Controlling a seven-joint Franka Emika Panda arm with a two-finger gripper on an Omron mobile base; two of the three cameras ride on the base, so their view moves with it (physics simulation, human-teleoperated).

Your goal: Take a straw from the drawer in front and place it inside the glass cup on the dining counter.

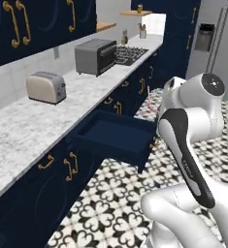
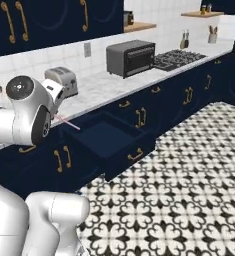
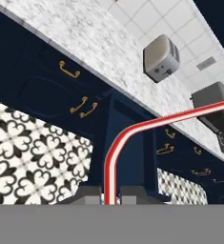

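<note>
Straw [image 3: 114,157] is out of the drawer [image 1: 116,137] already, gripper [image 3: 109,195] fingers clamped on its stem, bent top sticking up, above the open drawer afaict. Left: drive to the dining counter w/ the glass cup, drop it in.

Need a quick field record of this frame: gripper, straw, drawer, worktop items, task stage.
gripper: gripper shut on the straw, raised above the open drawer
straw: straw red-and-white striped, clamped between the fingertips, bent top pointing away from the hand; pinkish sliver also shows beside the arm
drawer: drawer pulled out, interior looks empty
worktop: marble worktop carries toaster and toaster oven; stove further along
task stage: straw picked up, not yet placed in a cup
</note>
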